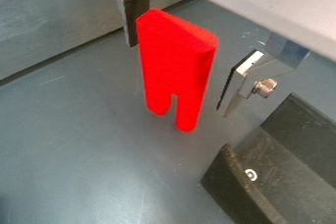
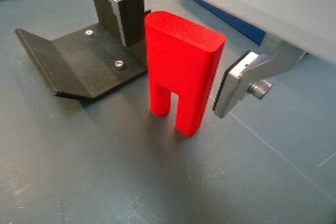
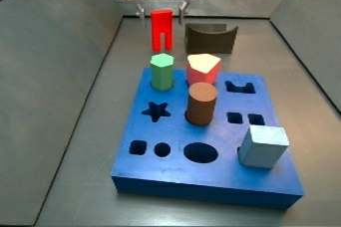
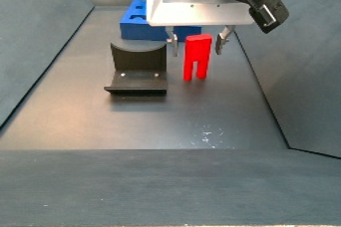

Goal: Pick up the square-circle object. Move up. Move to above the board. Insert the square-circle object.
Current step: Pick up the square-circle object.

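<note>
The square-circle object [image 1: 175, 66] is a tall bright red block that stands upright on its two legs on the grey floor. It shows in both wrist views [image 2: 182, 66] and in both side views [image 3: 162, 30] [image 4: 197, 58]. My gripper [image 1: 184, 51] [image 2: 182, 51] is low around its upper part, with one finger [image 1: 132, 17] on each side. The jaws are open, with a gap on at least one side. In both side views the gripper [image 3: 162, 14] [image 4: 197, 38] hangs right over the block. The blue board [image 3: 173, 166] [image 4: 136, 16] lies beside it.
The dark fixture [image 3: 209, 40] [image 4: 136, 68] [image 1: 276, 159] [image 2: 79, 61] stands on the floor close to the red block. A green hexagonal block [image 3: 162, 72], a red-and-white pentagonal block [image 3: 204, 69], a brown cylinder [image 3: 201, 104] and a pale blue cube [image 3: 264, 146] stand on the board. Grey walls enclose the floor.
</note>
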You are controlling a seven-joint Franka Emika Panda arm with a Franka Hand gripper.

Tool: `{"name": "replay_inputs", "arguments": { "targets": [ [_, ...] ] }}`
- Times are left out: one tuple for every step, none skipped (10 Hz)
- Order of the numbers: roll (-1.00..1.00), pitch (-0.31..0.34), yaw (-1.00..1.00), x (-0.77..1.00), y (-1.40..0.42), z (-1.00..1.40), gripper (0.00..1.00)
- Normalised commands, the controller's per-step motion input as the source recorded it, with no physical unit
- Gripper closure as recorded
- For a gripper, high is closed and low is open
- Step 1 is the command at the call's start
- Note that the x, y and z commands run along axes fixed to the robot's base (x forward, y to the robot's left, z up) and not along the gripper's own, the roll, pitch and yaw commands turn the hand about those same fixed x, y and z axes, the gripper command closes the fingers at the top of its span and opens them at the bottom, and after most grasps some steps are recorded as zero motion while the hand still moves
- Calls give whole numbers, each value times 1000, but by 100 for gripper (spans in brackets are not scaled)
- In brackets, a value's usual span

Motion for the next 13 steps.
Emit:
{"name": "replay_inputs", "arguments": {
  "targets": [
    [10,0,0,0,0,0,0],
    [0,0,0,0,0,0,100],
    [0,0,0,0,0,0,100],
    [0,0,0,0,0,0,100],
    [0,0,0,0,0,0,100],
    [0,0,0,0,0,0,100],
    [0,0,0,0,0,0,100],
    [0,0,0,0,0,0,100],
    [0,0,0,0,0,0,100],
    [0,0,0,0,0,0,100],
    [0,0,0,0,0,0,100],
    [0,0,0,0,0,0,100],
    [0,0,0,0,0,0,100]
  ]
}}
